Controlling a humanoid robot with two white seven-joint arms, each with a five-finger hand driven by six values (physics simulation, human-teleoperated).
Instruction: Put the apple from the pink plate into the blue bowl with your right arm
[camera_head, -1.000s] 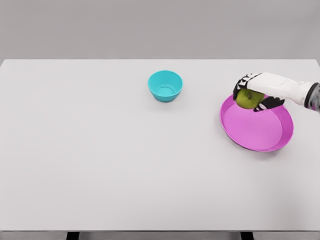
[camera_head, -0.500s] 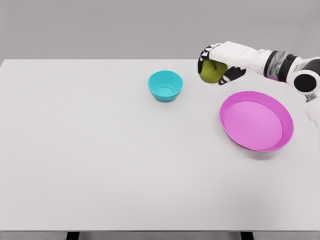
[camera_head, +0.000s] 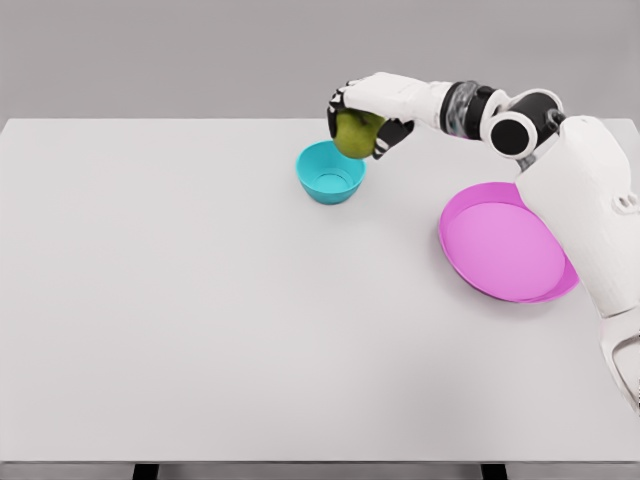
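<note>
The right hand (camera_head: 362, 112), fingers clamped around the green apple (camera_head: 355, 134), hovers at the blue bowl's (camera_head: 330, 172) one o'clock rim, the pink plate (camera_head: 505, 243) at the bowl's four o'clock.

White table (camera_head: 200, 300), flat and matte, carrying blue bowl (camera_head: 330, 173) toward back centre and pink plate (camera_head: 505, 250) at right, the two well apart.

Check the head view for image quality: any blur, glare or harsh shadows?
Head view: sharp overall, lighting flat and even, no glare; only a faint soft shadow beside the pink plate. The right hand, apple and blue bowl all read clearly.
</note>
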